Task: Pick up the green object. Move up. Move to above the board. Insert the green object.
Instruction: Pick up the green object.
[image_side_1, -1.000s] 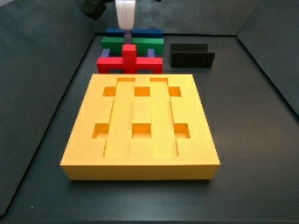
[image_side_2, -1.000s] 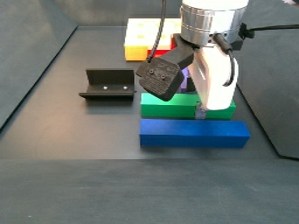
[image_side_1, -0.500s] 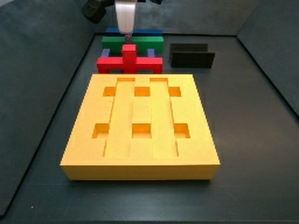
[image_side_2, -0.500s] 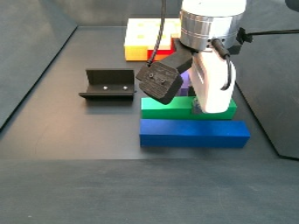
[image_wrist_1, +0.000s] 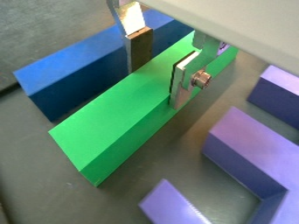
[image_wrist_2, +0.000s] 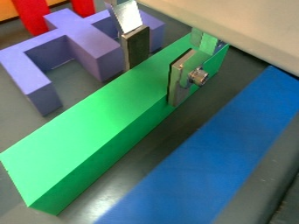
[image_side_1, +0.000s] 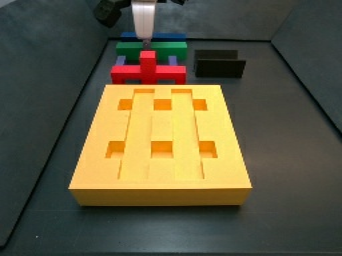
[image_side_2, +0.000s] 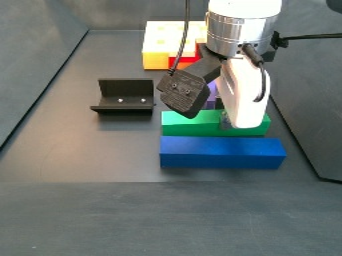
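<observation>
The green object (image_wrist_1: 117, 118) is a long green bar lying flat on the dark floor, between a blue bar (image_wrist_1: 70, 66) and a purple piece (image_wrist_1: 251, 153). It also shows in both side views (image_side_2: 187, 122) (image_side_1: 128, 46). My gripper (image_wrist_1: 162, 66) is lowered over it, with one finger on each long side and the pads against the bar. It shows the same way in a wrist view (image_wrist_2: 158, 61) and a side view (image_side_2: 245, 122). The yellow-orange board (image_side_1: 160, 145) lies beyond the purple piece, its holes empty.
A red cross-shaped block (image_side_1: 147, 68) sits between the purple piece (image_wrist_2: 52, 66) and the board. The blue bar (image_side_2: 221, 152) lies right alongside the green one. The dark fixture (image_side_2: 123, 97) stands off to one side. Dark walls enclose the floor.
The gripper came down a little onto the green bar a second ago; it has held still over the last half second. The bar has shifted slightly toward the blue bar.
</observation>
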